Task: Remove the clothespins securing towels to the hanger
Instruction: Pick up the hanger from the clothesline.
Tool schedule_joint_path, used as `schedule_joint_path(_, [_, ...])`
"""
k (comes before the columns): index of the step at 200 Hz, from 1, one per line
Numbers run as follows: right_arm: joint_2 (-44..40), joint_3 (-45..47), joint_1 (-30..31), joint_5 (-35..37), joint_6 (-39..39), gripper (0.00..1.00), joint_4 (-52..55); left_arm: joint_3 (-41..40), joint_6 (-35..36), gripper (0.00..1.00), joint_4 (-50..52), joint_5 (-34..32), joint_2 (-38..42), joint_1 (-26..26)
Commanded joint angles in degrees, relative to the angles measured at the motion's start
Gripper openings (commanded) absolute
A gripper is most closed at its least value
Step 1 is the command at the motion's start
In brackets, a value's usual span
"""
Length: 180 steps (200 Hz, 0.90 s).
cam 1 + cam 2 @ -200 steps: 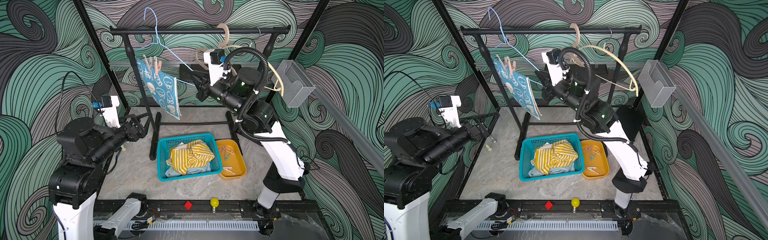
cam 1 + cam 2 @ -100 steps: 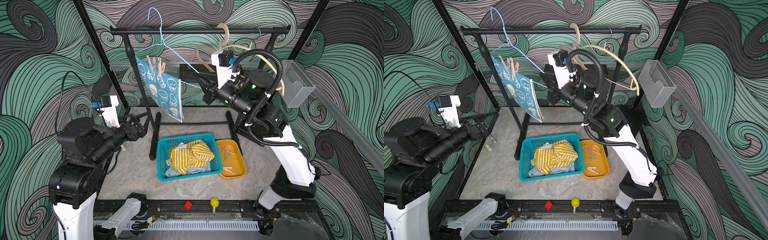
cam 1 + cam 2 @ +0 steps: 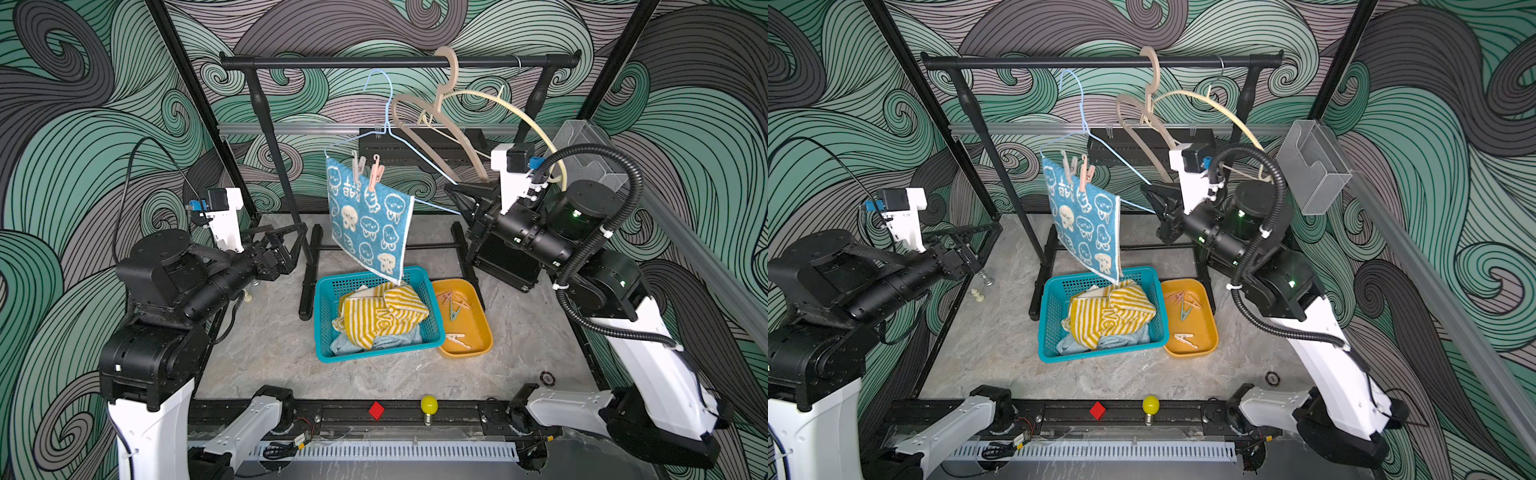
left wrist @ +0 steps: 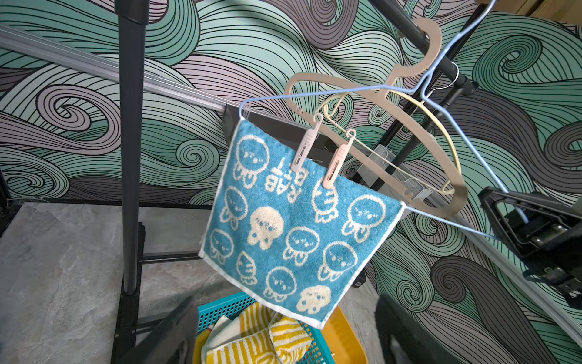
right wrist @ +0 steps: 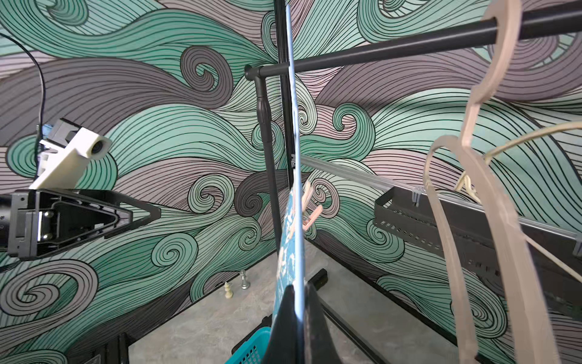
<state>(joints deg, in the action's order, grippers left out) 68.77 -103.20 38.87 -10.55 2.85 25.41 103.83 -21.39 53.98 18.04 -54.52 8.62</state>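
Observation:
A teal-blue bunny towel (image 3: 368, 224) (image 3: 1086, 224) (image 4: 293, 227) hangs on a pale-blue wire hanger (image 3: 389, 108) (image 3: 1082, 108). A grey clothespin (image 3: 356, 166) (image 4: 304, 148) and a pink clothespin (image 3: 375, 174) (image 4: 337, 164) pin it side by side. My right gripper (image 3: 455, 195) (image 3: 1150, 195) (image 5: 299, 293) is shut on the hanger's right end. The hook shows in front of the black rod (image 3: 332, 63), not over it. My left gripper (image 3: 299, 237) (image 3: 994, 230) (image 4: 286, 299) is open and empty, left of the towel and apart from it.
A teal basket (image 3: 324, 316) under the towel holds a yellow-striped towel (image 3: 382, 316) and a pale-blue towel (image 3: 390, 343). An orange tray (image 3: 482, 332) beside it holds loose clothespins. Beige hangers (image 3: 440, 120) hang on the rod. Chess pieces (image 3: 980, 295) stand by the left wall.
My right arm has drawn back to the right, carrying the hanger and towel right and lower; the towel now hangs over the basket. The left arm has not moved.

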Motion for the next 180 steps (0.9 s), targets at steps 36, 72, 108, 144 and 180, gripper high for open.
schedule_joint_path(36, [-7.8,10.9,-9.0,-19.2,9.1,0.00,-8.2,-0.5,1.7,0.86,1.1,3.4,0.7,-0.6])
schedule_joint_path(72, [-9.2,16.3,-14.5,-29.4,14.1,0.00,-14.1,-1.9,1.6,0.86,1.4,3.9,1.3,-0.6])
schedule_joint_path(108, [-8.5,20.2,-18.2,-39.3,17.5,0.00,-20.6,-2.6,1.9,0.86,1.2,4.6,2.0,-0.6])
schedule_joint_path(144, [-6.1,22.5,-19.7,-48.1,20.3,0.00,-26.3,-3.7,2.1,0.86,0.8,5.4,3.0,-0.6])
schedule_joint_path(180, [-2.9,25.1,-19.9,-54.7,21.2,0.00,-30.8,-4.5,2.5,0.86,0.6,5.8,3.6,-0.6])
